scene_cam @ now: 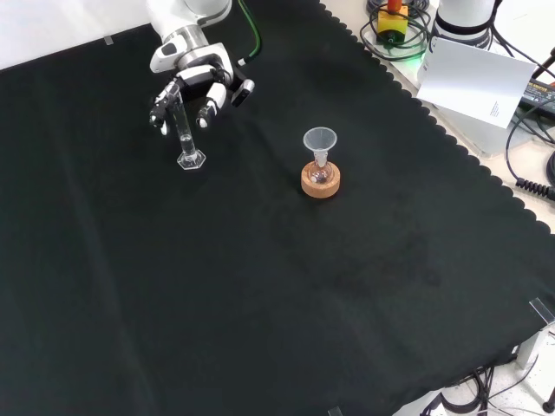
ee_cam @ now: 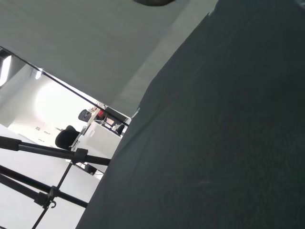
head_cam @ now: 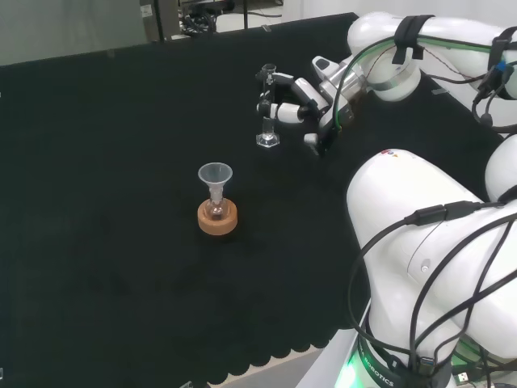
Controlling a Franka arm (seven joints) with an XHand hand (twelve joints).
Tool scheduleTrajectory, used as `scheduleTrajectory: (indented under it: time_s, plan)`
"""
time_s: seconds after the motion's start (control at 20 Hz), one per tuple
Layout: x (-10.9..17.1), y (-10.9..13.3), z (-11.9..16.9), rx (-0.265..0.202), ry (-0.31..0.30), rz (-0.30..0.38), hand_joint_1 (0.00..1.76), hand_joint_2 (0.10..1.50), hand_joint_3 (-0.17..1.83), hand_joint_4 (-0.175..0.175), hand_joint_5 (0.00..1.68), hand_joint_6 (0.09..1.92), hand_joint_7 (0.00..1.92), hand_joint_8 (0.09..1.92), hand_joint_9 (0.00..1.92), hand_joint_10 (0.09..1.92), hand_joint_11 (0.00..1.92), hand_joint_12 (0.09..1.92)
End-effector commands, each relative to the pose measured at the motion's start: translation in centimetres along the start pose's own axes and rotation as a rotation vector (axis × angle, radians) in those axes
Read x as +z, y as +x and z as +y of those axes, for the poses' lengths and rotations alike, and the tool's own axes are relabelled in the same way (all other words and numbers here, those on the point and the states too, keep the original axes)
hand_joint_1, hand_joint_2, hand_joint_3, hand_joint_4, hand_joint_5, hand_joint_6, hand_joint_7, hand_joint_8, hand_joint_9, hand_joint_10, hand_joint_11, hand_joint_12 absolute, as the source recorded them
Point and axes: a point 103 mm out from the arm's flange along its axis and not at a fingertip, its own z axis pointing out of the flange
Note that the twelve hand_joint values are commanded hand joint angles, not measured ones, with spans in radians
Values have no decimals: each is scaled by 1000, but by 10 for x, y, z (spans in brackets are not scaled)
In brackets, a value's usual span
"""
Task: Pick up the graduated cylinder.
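Note:
The graduated cylinder [head_cam: 267, 121], a thin clear tube on a hexagonal foot, stands upright on the black cloth [head_cam: 121, 162] in the head view. My hand [head_cam: 303, 97] is right beside it at the height of its upper half. The fingers [head_cam: 279, 111] reach out nearly straight to the tube, and the thumb stays lower and apart from it. In the front view the cylinder [scene_cam: 185, 134] rises between the spread fingers [scene_cam: 208, 111] of the hand [scene_cam: 195, 78], its foot resting on the cloth. The hand is open.
A small flask with a clear funnel [head_cam: 215, 174] sits in a cork ring [head_cam: 217, 218] nearer the bench front; in the front view that ring [scene_cam: 320, 180] lies right of the cylinder. The arm's white link [head_cam: 420, 234] bulks at the right. The cloth's scalloped edge [scene_cam: 451, 143] runs diagonally.

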Motion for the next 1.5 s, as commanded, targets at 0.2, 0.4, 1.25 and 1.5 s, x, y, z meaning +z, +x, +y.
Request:
scheduleTrajectory:
  time_s: [0.2,0.4,1.25,1.5]
  plan:
    - [11,4,4,-3,-27,17,1069,1048,-175,-25,615,98,514,575,725,497,503,1233]
    - [10,1,2,7,-39,26,1072,1072,-175,-25,669,145,552,562,784,461,582,1190]
    - [7,-3,10,21,-38,34,1078,1102,-175,-21,653,221,525,541,775,405,565,1185]
    - [2,-3,10,25,-58,41,1087,1107,-175,-18,679,244,525,544,776,405,567,1187]
